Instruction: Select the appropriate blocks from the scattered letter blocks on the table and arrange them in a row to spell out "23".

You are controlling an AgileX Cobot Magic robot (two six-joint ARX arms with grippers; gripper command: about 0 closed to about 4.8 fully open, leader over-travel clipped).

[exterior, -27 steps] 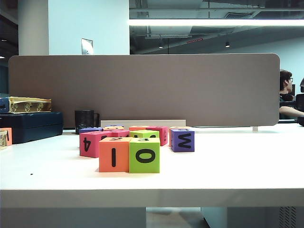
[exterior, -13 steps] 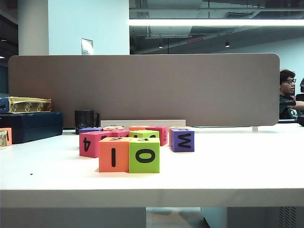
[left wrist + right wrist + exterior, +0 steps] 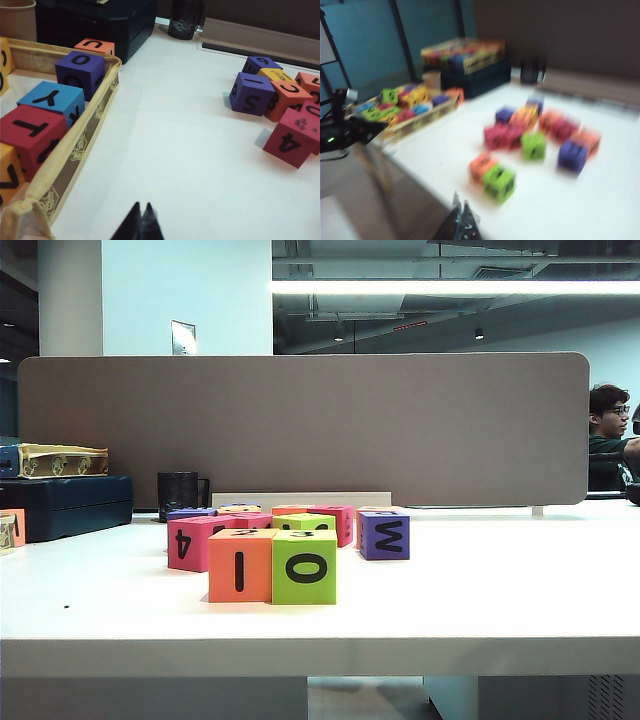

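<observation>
Up front, the orange block (image 3: pixel 240 565) touches the lime-green block (image 3: pixel 304 566) on the white surface (image 3: pixel 500 590). Left end effector (image 3: pixel 140 222) and right end effector (image 3: pixel 459 220) hover above it, both pressed together, empty.

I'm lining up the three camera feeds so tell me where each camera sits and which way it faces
Exterior view: low, at the table's front edge, facing the orange block and green block; no arm shows.
Left wrist view: above the table, looking down at the pink 4 block; shut left gripper shows.
Right wrist view: off the table's corner, blurred; shut right gripper shows.
Shared: orange-green pair, exterior and right wrist.
</observation>
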